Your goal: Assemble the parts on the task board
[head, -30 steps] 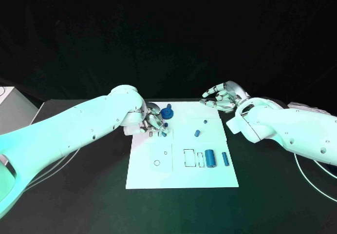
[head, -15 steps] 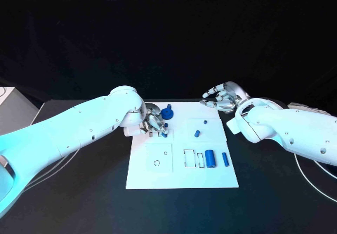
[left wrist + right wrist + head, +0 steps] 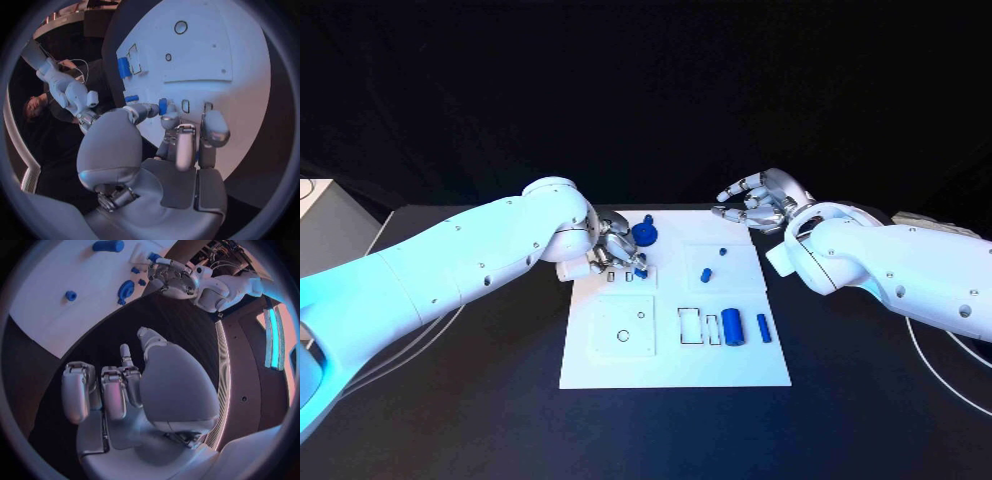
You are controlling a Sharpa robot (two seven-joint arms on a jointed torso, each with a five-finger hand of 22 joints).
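Left wrist view: small blue part (image 3: 162, 106) pinched between fingers (image 3: 145, 110).

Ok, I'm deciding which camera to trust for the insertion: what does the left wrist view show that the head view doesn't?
Left wrist view alone: how the left robot hand pinches the small blue part at its fingertips, beside two narrow slots. Head view alone: the round blue part just beyond that hand, and the board's near edge. Both: the task board, the hand over its far left area, and the large blue cylinder.
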